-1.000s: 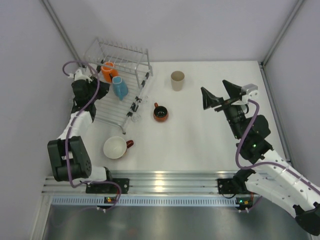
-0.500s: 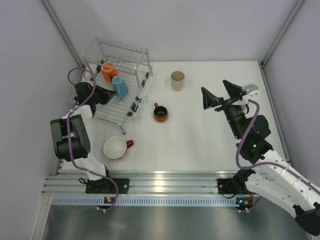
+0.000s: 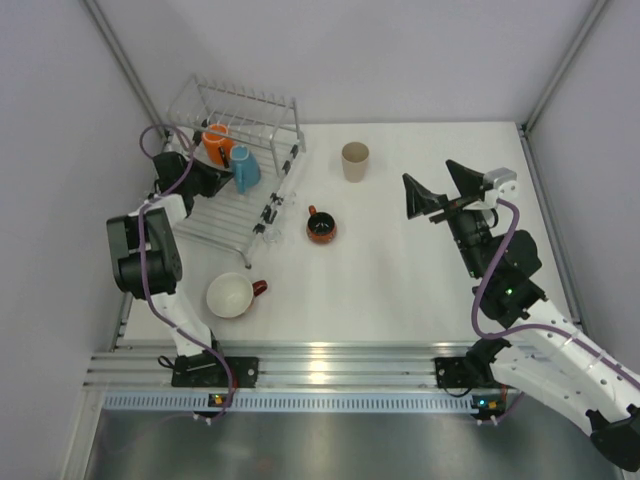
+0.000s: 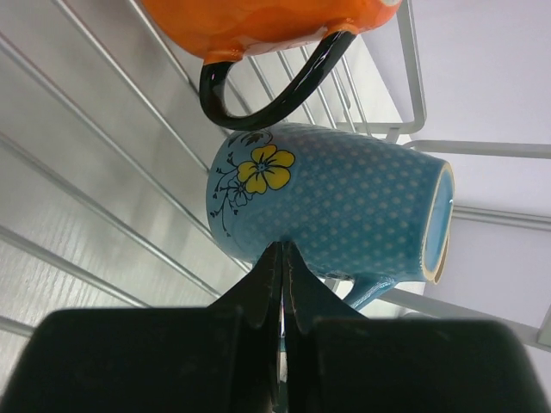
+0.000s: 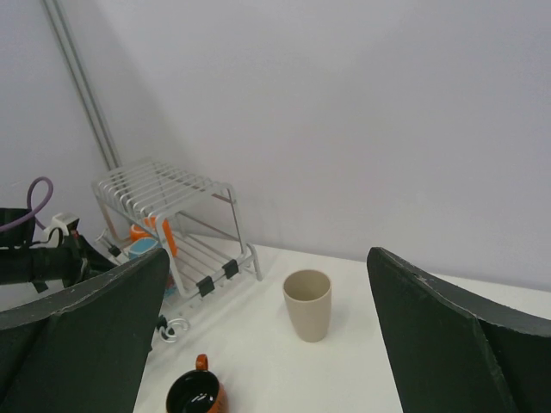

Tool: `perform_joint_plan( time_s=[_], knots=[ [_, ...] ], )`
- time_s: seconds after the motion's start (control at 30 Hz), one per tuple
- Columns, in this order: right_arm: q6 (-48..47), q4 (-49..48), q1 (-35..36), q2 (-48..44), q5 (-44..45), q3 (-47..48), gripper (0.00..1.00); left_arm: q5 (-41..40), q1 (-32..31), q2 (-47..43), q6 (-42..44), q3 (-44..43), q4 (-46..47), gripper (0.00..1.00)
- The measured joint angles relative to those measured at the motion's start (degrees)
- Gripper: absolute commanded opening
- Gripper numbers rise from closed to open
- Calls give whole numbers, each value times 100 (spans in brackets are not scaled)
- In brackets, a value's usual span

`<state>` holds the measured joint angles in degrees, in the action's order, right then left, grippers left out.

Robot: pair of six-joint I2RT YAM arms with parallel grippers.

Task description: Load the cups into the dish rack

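Pale walls, white desk (image 3: 400, 270). Racking under way: orange mug (image 3: 215, 143) and light blue mug (image 3: 243, 168) sit in dish rack (image 3: 285, 105); beige tumbler (image 3: 355, 160), dark mug (image 3: 321, 228), white cup (image 3: 231, 295) wait on desk. Left pincer (image 4: 281, 267) pinched shut, empty, tips at blue mug. Right pincer (image 3: 437, 195) wide, empty. Probably next: left backs out, opens, takes white cup
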<state>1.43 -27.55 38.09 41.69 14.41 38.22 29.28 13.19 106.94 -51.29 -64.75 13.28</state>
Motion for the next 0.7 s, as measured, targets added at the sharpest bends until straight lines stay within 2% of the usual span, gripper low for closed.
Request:
perform_joint_plan(
  time_s=[0.7],
  knots=[
    [-138, -13, 0, 157, 55, 0, 99, -101, -374, 424, -439, -127, 680, 0]
  ],
)
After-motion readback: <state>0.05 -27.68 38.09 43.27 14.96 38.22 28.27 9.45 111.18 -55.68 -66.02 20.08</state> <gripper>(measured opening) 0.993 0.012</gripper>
